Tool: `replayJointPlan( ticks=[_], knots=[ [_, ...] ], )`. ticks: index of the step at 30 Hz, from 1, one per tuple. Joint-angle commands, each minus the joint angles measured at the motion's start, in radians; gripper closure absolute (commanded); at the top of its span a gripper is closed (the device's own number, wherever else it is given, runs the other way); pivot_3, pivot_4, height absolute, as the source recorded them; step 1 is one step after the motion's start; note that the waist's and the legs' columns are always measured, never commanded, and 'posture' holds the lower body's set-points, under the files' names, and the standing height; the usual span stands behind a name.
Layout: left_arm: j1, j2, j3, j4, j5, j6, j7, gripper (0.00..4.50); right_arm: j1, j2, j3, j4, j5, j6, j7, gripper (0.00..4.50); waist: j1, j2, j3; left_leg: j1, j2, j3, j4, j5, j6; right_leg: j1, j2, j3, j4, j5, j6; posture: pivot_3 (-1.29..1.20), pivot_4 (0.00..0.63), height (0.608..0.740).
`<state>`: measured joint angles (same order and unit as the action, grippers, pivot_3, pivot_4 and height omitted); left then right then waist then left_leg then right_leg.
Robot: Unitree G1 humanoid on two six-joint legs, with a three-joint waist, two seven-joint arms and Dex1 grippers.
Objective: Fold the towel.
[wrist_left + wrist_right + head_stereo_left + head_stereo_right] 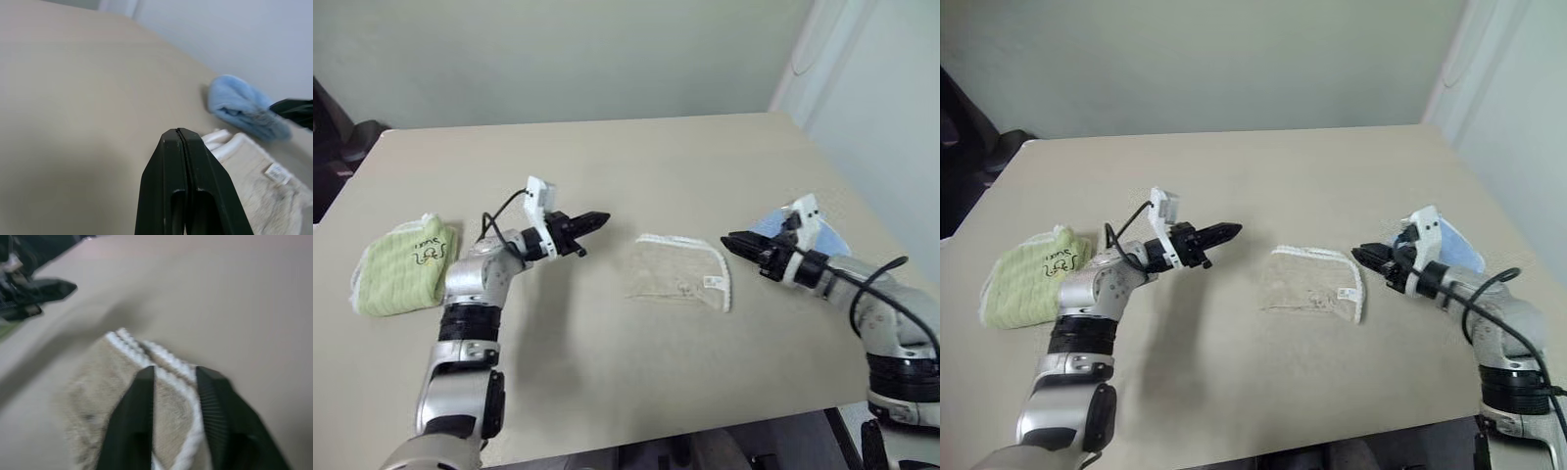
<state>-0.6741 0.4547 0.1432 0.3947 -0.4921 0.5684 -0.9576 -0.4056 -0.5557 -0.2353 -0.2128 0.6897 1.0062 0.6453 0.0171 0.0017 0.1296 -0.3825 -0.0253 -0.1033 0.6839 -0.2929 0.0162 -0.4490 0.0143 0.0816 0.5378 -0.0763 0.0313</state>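
The towel (677, 272) lies folded into a small beige pad with white corded edging and a white tag in the middle of the table (636, 166). My left gripper (599, 219) hovers to its left, pointing toward it, fingers shut with nothing between them; in the left wrist view the towel (254, 178) lies past the closed tips. My right gripper (728, 239) hovers just off the towel's right edge, pointing at it. In the right wrist view its fingers (142, 401) stand apart, with the towel's corded edge (146, 352) beyond the gap and nothing held.
A small green folded cloth (403, 264) with black writing lies at the table's left. A light-blue folded cloth (822, 233) lies at the right, behind my right wrist. The table's near edge runs close below both arms.
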Motion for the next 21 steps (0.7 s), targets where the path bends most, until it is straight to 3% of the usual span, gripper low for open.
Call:
replayJointPlan(
  ticks=[1,6,21],
  knots=[
    [0.025,-0.003,0.0,-0.062,-0.014,0.011,0.004,4.5,-0.007,-0.01,-0.098,0.027,0.13,0.164,-0.024,1.81,0.003,0.0,0.0,0.0,-0.001,0.0,0.0,0.0,0.0,0.0,0.0,0.0,0.0,0.0,0.0,0.0,0.15,0.74],
    [0.054,-0.025,-0.009,-0.097,-0.014,0.018,0.023,4.5,-0.018,0.015,-0.141,0.125,0.18,0.281,-0.074,0.05,0.005,-0.001,0.0,-0.001,-0.001,0.0,0.002,0.001,0.002,0.0,-0.001,0.001,0.0,0.001,-0.001,0.0,0.15,0.74],
    [0.101,-0.039,-0.007,-0.165,-0.034,0.06,0.048,4.5,-0.087,0.094,-0.004,0.327,0.083,0.21,-0.079,0.02,-0.013,0.0,0.0,0.0,0.0,0.0,0.001,0.001,0.002,-0.001,0.0,0.001,0.001,0.002,-0.002,0.0,0.15,0.74]
  ],
)
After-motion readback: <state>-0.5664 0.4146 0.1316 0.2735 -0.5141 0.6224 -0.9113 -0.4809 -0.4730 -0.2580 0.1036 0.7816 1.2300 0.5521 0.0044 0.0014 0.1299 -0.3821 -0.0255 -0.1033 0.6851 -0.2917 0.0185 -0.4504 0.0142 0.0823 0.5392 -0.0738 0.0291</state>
